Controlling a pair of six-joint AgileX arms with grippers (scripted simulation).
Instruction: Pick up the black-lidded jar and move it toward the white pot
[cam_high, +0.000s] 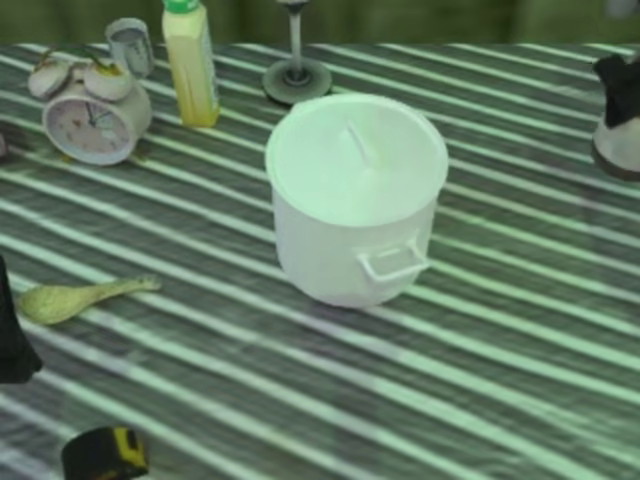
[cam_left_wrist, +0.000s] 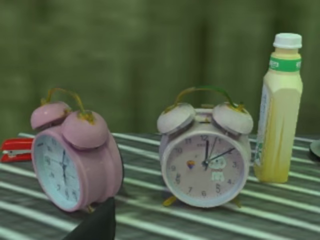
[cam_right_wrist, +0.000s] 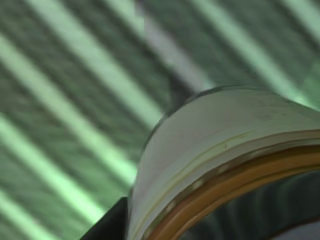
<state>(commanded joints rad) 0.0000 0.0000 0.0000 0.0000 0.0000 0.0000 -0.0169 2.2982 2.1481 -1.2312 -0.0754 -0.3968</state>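
Striped table (cam_high: 520, 400) bears the white pot (cam_high: 355, 195) centrally.

My counter (cam_high: 520, 380) wears a green-and-grey striped cloth. The white pot (cam_high: 352, 200) stands near its middle. Along the far edge sit a pink clock (cam_high: 95, 115), a grey glass jar (cam_high: 131, 45), a yellow bottle (cam_high: 192, 65) and a goblet's round foot (cam_high: 297, 80). A pale spoon (cam_high: 70, 298) lies at the left, and a yellow-black tape measure (cam_high: 106, 455) at the near left corner.
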